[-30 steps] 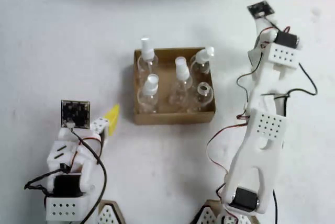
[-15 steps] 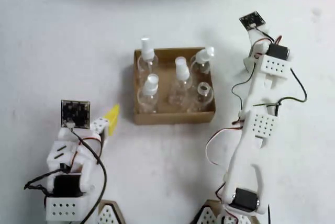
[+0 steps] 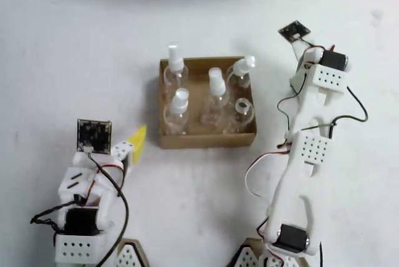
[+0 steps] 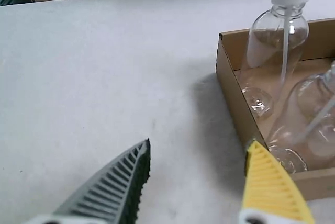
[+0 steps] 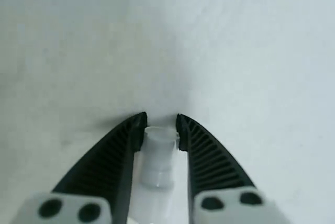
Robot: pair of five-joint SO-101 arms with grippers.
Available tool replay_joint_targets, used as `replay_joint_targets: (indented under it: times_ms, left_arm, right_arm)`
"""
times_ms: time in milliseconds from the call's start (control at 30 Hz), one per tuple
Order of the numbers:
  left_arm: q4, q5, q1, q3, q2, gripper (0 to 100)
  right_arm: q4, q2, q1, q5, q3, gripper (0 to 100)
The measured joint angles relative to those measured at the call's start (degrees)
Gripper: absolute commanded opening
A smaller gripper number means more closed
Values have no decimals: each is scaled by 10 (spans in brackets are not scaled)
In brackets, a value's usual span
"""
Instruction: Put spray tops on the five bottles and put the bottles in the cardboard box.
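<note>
Left gripper (image 4: 198, 148): parted, empty, just beside the cardboard box (image 3: 206, 139). Inside, five bottles (image 3: 176, 73), four capped, near-right bottle (image 3: 242, 110) bare. Right gripper (image 5: 160, 122): clamped on a spray top (image 5: 157, 156), over table right of the box. Next, probably: carry across, seat on the bare neck.

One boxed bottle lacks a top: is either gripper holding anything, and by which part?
The right gripper pinches a spray top by the sides of its white body. The left gripper is open, holding nothing.
</note>
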Motion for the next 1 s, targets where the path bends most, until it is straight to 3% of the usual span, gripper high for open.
replay_joint_targets:
  times_ms: [300,600,1000]
  left_arm:
    - [0,0,0,0,0,267]
    - [0,0,0,0,0,267]
    - [0,0,0,0,0,267]
  right_arm:
    - [18,-54,18,-2,1,15]
    - [19,-222,20,-225,1,15]
    - [22,-442,33,-379,1,15]
